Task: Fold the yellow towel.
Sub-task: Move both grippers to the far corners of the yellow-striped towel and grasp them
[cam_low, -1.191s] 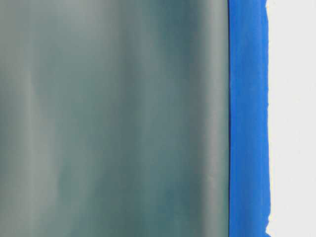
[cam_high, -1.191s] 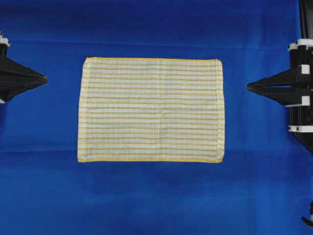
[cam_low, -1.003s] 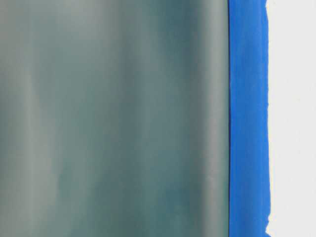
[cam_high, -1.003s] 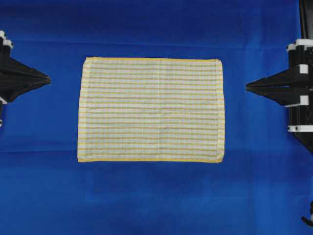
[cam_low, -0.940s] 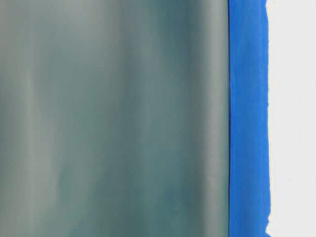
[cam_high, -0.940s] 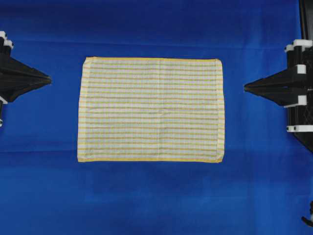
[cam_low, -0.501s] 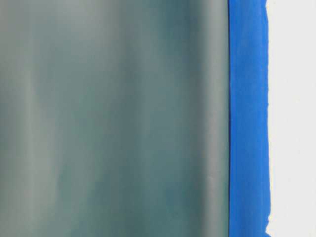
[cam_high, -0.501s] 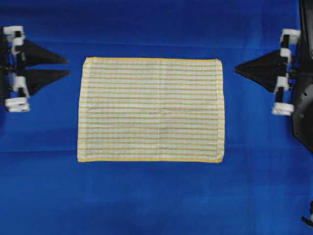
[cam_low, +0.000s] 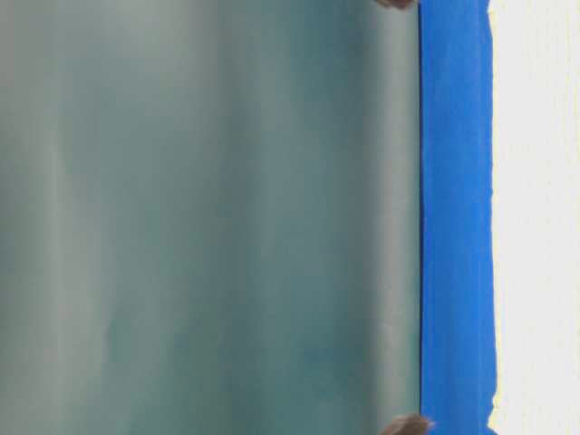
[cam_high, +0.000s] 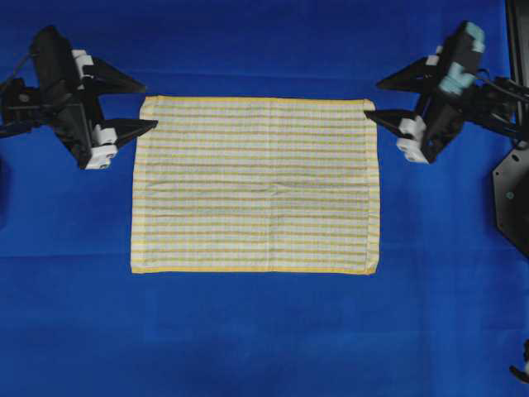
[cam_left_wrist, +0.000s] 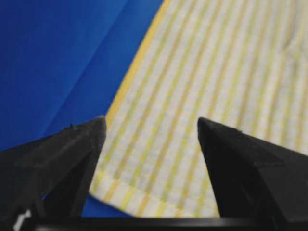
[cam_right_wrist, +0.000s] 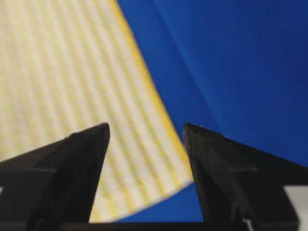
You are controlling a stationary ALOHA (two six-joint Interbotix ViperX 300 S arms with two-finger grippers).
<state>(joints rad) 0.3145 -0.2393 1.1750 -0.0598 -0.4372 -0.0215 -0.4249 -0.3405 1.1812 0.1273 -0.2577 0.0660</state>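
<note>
The yellow towel (cam_high: 256,186) lies spread flat on the blue table cover, white with fine yellow stripes and a yellow hem. My left gripper (cam_high: 150,105) stands open at the towel's far left corner, one finger on either side of that corner. My right gripper (cam_high: 372,100) stands open at the far right corner in the same way. In the left wrist view the towel (cam_left_wrist: 207,72) corner shows between the open left gripper (cam_left_wrist: 150,120). In the right wrist view the towel (cam_right_wrist: 72,72) corner lies between the open right gripper (cam_right_wrist: 146,126). Neither gripper holds anything.
The blue cover (cam_high: 264,331) spreads around the towel on all sides. A black arm base (cam_high: 512,198) stands at the right edge. The table-level view is mostly a blurred grey-green surface (cam_low: 208,217) beside a blue strip (cam_low: 456,217).
Both grippers were shut and level with the towel's far half at the far sides. They have opened wide and moved inward to the towel's two far corners. The towel has not moved.
</note>
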